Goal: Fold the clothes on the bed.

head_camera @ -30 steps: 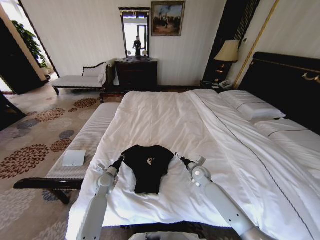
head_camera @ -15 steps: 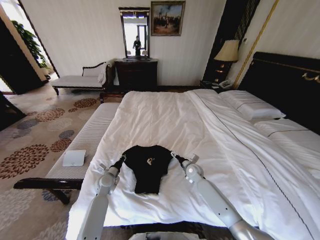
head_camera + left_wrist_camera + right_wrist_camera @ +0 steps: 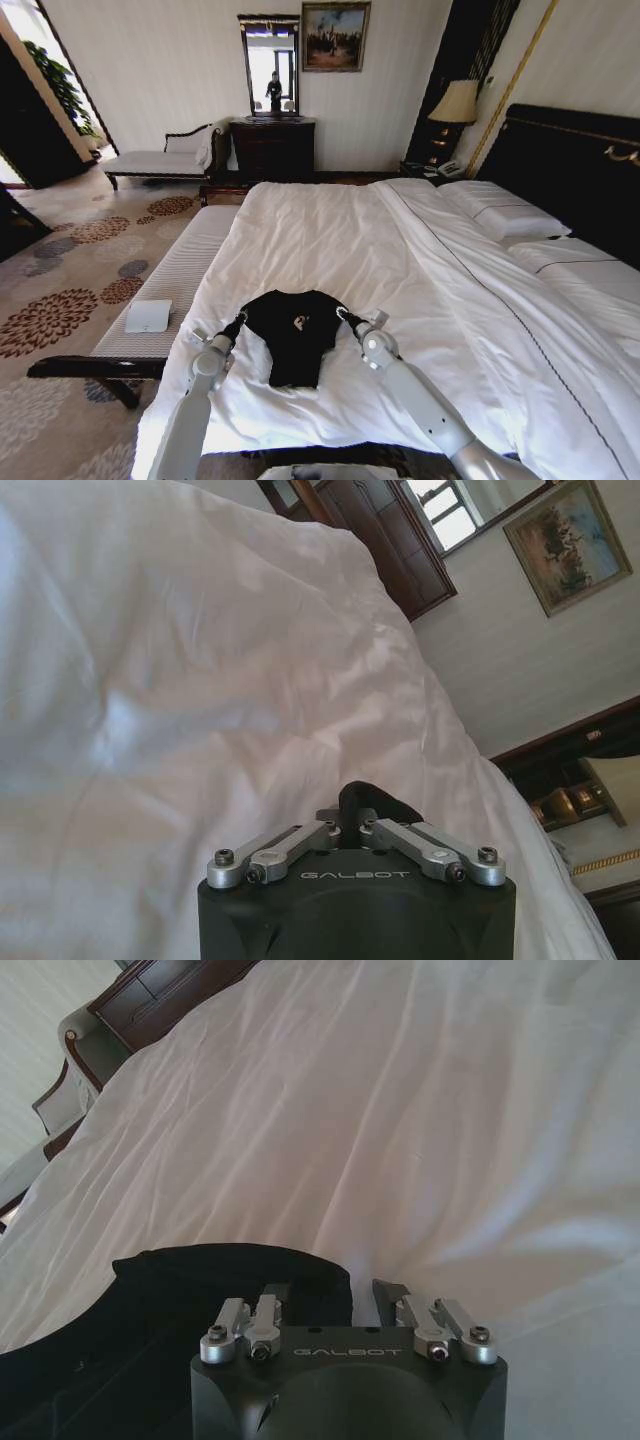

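White bedding covered the bed (image 3: 330, 230), where the black T-shirt (image 3: 296, 330) lay near its near edge. The left tool (image 3: 355, 815) seemingly pinched its left sleeve, while the right tool (image 3: 360, 1295) stood narrowly parted beside the right sleeve. Both grips needed to seat on fabric alone, clear of the duvet.

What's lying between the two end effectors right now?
The black T-shirt lies between them on the white bed, as the head view shows. The left end effector is at one sleeve edge, the right end effector at the other.
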Robot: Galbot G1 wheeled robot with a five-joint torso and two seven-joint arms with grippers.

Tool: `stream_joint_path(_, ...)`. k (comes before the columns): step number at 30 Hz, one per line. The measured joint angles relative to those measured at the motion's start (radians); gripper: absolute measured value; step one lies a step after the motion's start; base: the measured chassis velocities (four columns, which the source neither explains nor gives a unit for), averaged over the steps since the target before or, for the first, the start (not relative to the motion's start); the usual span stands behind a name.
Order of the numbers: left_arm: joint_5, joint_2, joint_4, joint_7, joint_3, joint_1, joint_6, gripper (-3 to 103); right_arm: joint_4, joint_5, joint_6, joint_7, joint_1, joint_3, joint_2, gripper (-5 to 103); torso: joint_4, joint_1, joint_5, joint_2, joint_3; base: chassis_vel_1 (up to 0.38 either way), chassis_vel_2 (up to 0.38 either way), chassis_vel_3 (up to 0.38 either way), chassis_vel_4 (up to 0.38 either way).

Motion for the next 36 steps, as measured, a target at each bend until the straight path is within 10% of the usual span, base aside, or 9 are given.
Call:
stream_joint_path(12, 0.004, -0.005, -0.006, 0.001, 0.000, 0.009, 0.000, 2, 0.051, -0.014, 0.012, 0.009, -0.024, 0.011, -0.041, 3, 0.0000, 0.000, 0.0001, 0.000, 0.000, 0.000, 0.000, 0.000, 0.000)
stream_joint_path(23, 0.007, -0.011, -0.012, 0.001, 0.001, 0.009, 0.001, 2, 0.097, 0.005, 0.002, 0.022, -0.035, 0.011, -0.047, -3, 0.0000, 0.000, 0.0001, 0.000, 0.000, 0.000, 0.000, 0.000, 0.000)
stream_joint_path(36, 0.016, -0.015, -0.020, 0.005, -0.003, 0.030, 0.001, 2, 0.100, 0.137, -0.184, 0.184, 0.034, 0.035, -0.065, 46, 0.0000, 0.000, 0.0000, 0.000, 0.000, 0.000, 0.000, 0.000, 0.000)
